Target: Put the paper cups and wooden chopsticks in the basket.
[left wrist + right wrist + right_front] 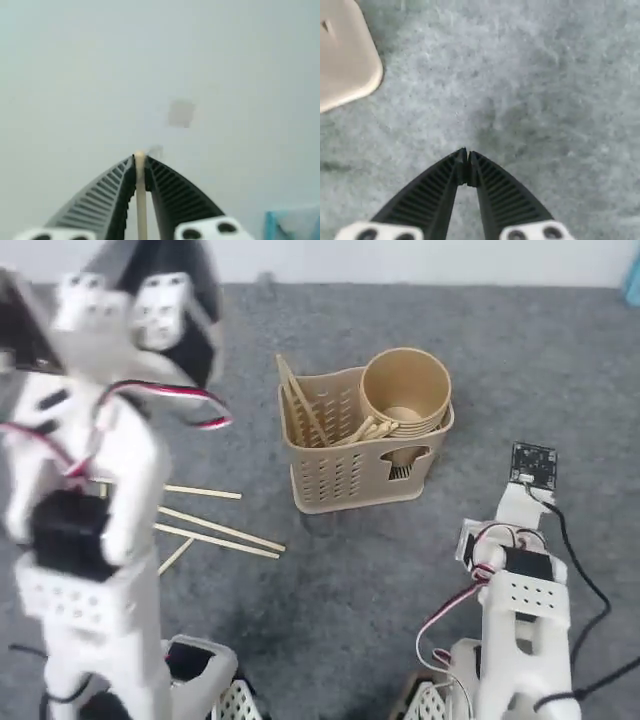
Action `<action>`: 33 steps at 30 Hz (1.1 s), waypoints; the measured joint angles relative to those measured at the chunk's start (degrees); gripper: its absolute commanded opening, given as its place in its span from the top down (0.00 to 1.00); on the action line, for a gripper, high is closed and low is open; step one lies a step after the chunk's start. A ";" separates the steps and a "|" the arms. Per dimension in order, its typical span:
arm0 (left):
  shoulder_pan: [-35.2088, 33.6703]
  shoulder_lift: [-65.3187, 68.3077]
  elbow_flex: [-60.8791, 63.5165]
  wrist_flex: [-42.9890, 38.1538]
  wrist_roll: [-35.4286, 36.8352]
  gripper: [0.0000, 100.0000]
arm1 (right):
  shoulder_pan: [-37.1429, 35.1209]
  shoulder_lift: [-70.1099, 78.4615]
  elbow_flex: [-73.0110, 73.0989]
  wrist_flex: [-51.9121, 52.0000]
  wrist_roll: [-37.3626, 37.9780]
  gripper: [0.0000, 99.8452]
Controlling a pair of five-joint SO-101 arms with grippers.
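Clenched on one chopstick [141, 210] at its very tips, the left end effector [140, 159] could let it swivel and miss the basket [340, 475]; the right end effector [467, 155] is clenched empty.

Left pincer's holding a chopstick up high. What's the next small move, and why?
Probably swing the left pincer over the basket: it is shut on a chopstick, raised off the carpet and aimed at the wall, not the basket.
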 measured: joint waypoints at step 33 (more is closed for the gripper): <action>3.25 -23.30 56.26 -22.42 -5.54 0.86 | 0.26 0.00 0.00 -1.05 -0.09 0.99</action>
